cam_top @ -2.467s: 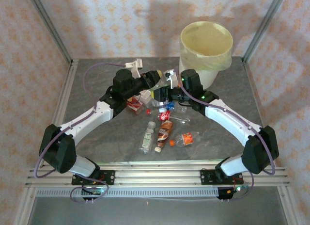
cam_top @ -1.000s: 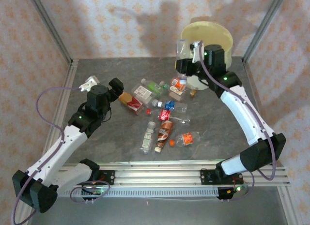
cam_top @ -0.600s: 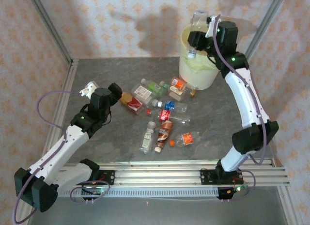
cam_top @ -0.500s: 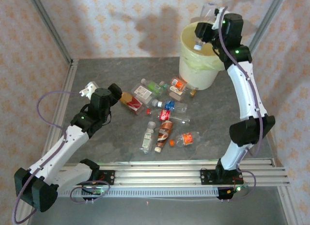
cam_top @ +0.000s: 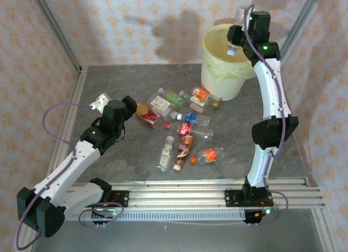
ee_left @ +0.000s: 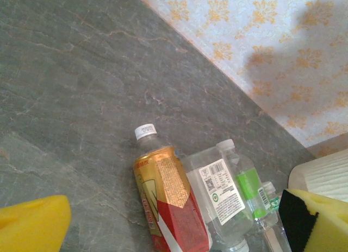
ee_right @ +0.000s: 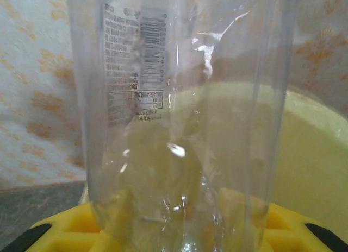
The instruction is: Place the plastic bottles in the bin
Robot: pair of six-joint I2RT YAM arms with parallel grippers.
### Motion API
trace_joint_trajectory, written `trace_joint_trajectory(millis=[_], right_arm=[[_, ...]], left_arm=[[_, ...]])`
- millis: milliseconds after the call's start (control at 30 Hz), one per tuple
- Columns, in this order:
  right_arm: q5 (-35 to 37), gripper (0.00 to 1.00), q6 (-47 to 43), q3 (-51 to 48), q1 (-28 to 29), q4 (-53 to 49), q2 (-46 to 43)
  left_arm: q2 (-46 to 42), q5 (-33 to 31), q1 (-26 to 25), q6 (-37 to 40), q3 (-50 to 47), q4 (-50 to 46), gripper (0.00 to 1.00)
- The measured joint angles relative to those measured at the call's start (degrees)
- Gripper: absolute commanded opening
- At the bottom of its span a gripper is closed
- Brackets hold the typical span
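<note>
Jaws of the right gripper were clamped on a clear bottle, whose long axis ran crosswise to the pads, capped end down. The open mouth of the bin lay directly beneath the jaws, so letting go looked likely to drop the bottle inside the rim. The left gripper stood wide open and empty. An amber bottle lay flat just ahead of it, between the lines of its pads, long axis pointing away from the jaws. That made the left arm the nearer one for the bottles on the table.
</note>
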Motion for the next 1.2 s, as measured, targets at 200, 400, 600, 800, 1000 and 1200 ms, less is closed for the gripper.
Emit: trace_joint_trajectory(millis=[200, 400, 600, 800, 1000, 1200], right_arm=[[4.17, 0.40, -1.68, 1.53, -0.02, -3.26, 3.39], [5.70, 0.43, -2.32, 2.51, -0.02, -6.03, 6.08], [6.73, 0.47, -2.29, 8.00, -0.02, -9.64, 10.29], [8.66, 0.54, -3.08, 9.51, 0.02, -12.11, 12.41], [11.08, 0.62, -3.82, 12.26, 0.04, -14.47, 14.34], [11.67, 0.68, -3.72, 13.18, 0.04, -15.32, 14.45]], left_arm=[[0.00, -0.02, 0.02, -0.02, -0.04, -0.24, 1.00], [0.50, -0.44, 0.00, -0.33, -0.04, -1.33, 1.00], [1.20, 0.37, 0.00, -0.24, -0.04, -1.22, 1.00], [2.54, 0.96, 0.02, 0.00, -0.04, -1.20, 1.00], [4.33, 2.27, 0.02, 0.70, 0.09, -1.25, 1.00], [6.38, 2.86, 0.02, 1.60, 0.55, -1.27, 1.00]])
